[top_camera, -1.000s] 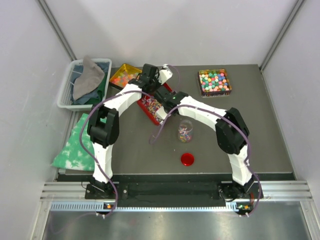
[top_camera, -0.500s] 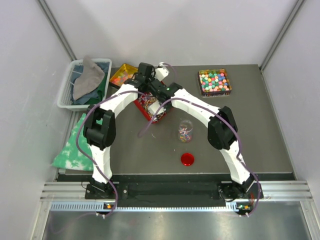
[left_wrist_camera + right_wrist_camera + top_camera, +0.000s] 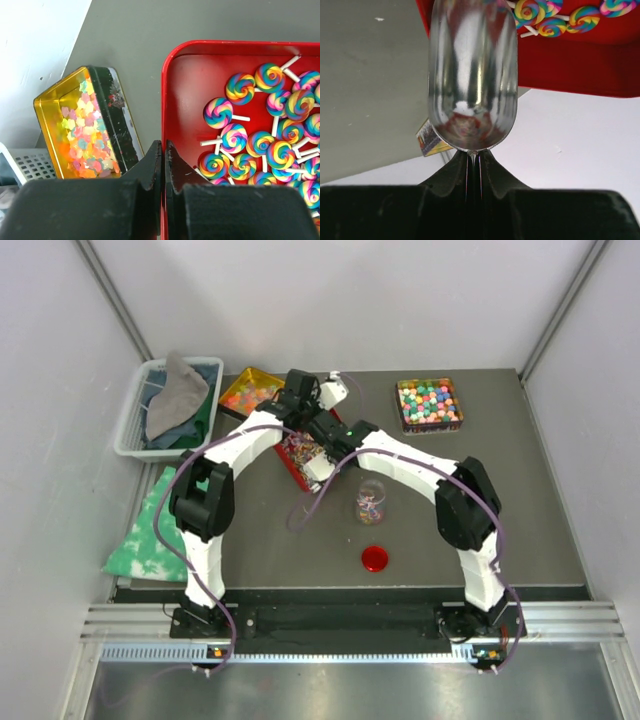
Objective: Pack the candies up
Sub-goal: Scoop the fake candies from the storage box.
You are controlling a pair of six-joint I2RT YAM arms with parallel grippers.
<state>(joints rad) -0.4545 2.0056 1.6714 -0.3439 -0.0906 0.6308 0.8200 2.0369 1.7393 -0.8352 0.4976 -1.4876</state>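
**Both claws at the red tray**

Left claw [image 3: 163,150]: jaws pressed together over the near wall of the red tray [image 3: 182,95], one finger outside, one inside. The swirl lollipops [image 3: 260,145] lie heaped in the tray's right part, just past the inner finger, with bare red floor beside the claw. A gold tin [image 3: 107,115] of orange-yellow sweets [image 3: 82,135] stands just left of the tray, apart from the claw.

Right claw [image 3: 474,157]: clamped on the thin handle of a metal scoop [image 3: 472,75]. The scoop's bowl points at the tray's edge. Lollipops show beyond its tip, to the right.

Overhead: the jar [image 3: 371,502], with mixed sweets inside, stands on the worktop [image 3: 520,500] near the tray. The red lid [image 3: 376,559] lies in front of it. The square tin of pastel balls [image 3: 430,405] sits well apart, right rear.
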